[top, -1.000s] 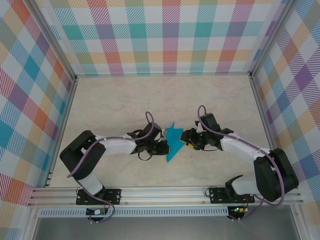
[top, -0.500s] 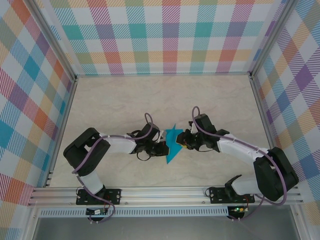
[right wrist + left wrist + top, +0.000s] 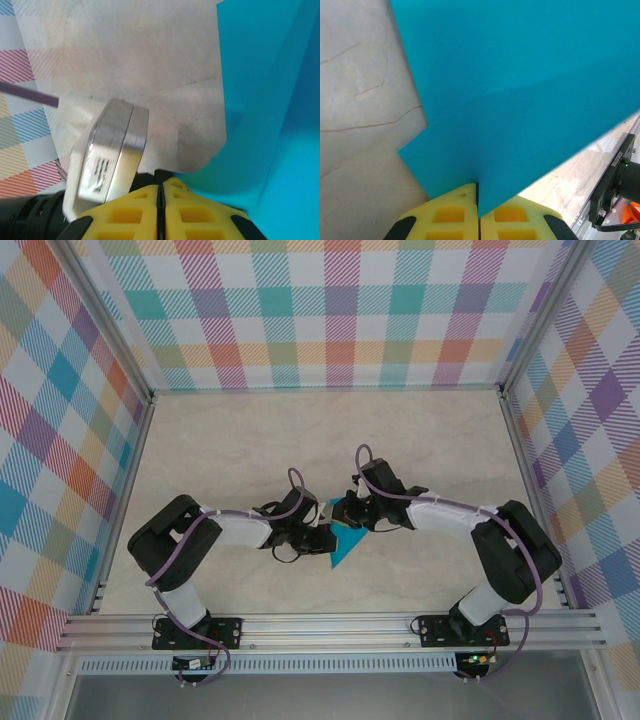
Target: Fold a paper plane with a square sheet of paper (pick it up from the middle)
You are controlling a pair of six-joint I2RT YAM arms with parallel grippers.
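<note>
**A:** Where is the paper?

**B:** The teal paper is near the middle of the table, right between the two grippers. From above it looks like a folded, roughly triangular piece, with one point aimed at the near edge.

**A:** Who has hold of it?

**B:** The left gripper does. In its own wrist view the yellow fingers are pressed together with the paper's lower edge nipped in the seam. The paper spreads up and away from them, with a faint crease across it.

**A:** And the right one?

**B:** The right gripper sits at the far end of the paper, touching it. Its fingers are closed against each other, and the paper runs down to their tips. I cannot tell whether a corner is actually caught between them.

**A:** What else is around?

**B:** Both arms reach in from either side, elbows bent outward. Checked walls stand round the pale, marbled table, and a metal rail runs along the near edge, where the bases are bolted.
</note>
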